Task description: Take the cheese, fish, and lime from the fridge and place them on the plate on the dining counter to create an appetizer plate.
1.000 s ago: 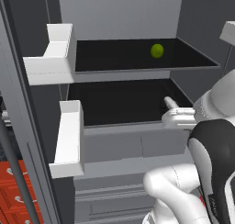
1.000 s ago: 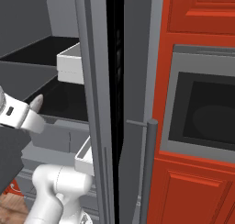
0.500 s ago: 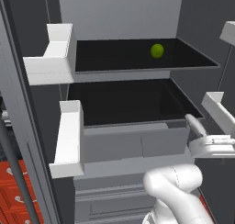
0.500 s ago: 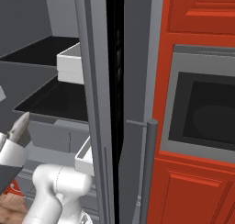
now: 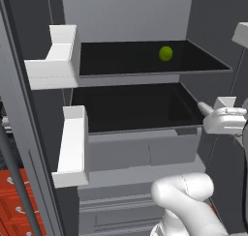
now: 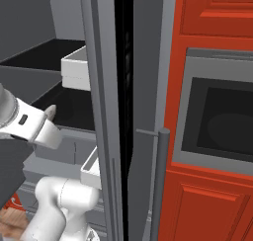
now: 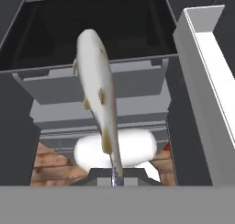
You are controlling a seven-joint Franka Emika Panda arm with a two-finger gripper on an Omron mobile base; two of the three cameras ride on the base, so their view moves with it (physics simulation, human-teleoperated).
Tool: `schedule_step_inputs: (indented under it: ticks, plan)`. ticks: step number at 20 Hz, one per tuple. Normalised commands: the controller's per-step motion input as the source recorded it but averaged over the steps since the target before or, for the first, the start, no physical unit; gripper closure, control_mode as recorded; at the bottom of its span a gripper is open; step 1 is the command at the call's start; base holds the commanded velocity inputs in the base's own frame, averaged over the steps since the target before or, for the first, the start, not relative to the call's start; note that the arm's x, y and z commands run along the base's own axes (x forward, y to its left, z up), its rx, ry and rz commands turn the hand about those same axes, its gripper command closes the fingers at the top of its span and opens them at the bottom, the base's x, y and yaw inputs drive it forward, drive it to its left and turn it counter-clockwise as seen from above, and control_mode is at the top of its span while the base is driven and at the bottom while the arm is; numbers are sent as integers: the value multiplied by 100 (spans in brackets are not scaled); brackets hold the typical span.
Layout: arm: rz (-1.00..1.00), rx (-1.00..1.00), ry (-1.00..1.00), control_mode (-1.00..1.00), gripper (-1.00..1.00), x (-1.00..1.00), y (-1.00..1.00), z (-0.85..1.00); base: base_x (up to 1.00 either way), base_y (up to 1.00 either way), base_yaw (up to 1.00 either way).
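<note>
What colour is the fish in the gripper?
Silvery-grey fish with brownish patches, clearest in hand view.

You see red cabinets and a built-in oven right of the claw.

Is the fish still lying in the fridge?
No. The fish hangs from the shut gripper by its tail, out in front of the fridge drawers.

The fish clamped in the gripper looks smooth and faintly glossy, silvery-grey. Beyond it the fridge walls are matt grey steel, its shelves glossy black, its door bins plain matt white plastic. The lime above looks smooth.
</note>
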Motion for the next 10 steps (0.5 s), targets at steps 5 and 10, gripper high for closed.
schedule_step_inputs:
  ticks: [5, 10]
  plan:
    - [0, 0, 0, -100, 100, 67, 0, -27, 0, 0, 0]
    - [0, 0, 0, -100, 100, 4, 0, -45, 0, 0, 0]
